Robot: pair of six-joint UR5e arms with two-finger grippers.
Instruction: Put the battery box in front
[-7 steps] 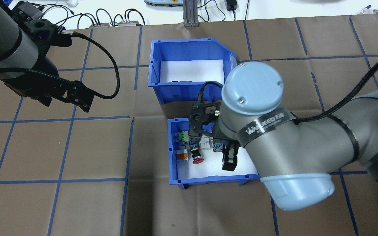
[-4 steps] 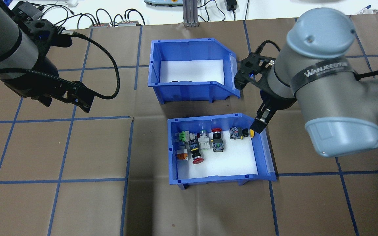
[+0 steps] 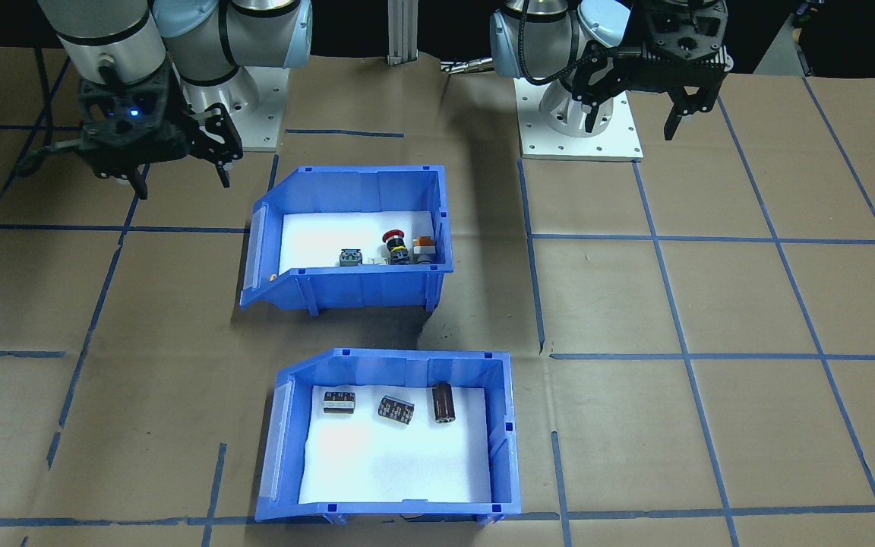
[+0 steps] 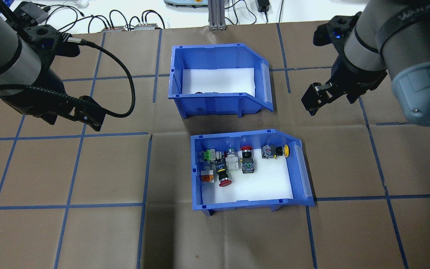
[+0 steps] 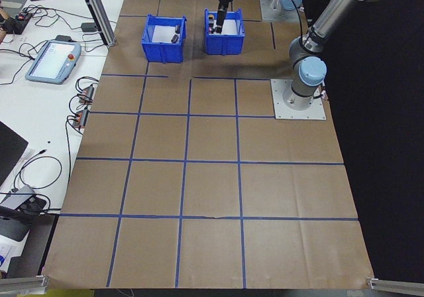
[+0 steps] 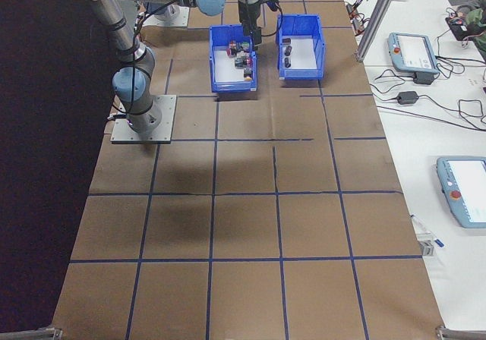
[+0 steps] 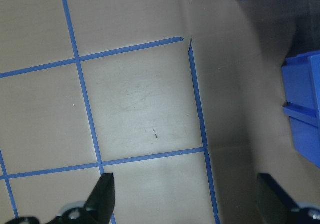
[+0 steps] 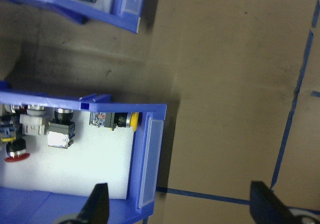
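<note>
Both the left pincer (image 3: 639, 106) and right pincer (image 3: 178, 175) gape wide, empty, above brown paper; the glossy blue battery box (image 3: 388, 437) has white foam flooring.

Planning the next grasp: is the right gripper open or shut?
Open: the right gripper shows its fingers spread wide apart, holding nothing.

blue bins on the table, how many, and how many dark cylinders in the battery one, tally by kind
blue bins: 2, the battery box and the bin of push-buttons
dark cylinders in the battery box: 3
total: 5
</note>
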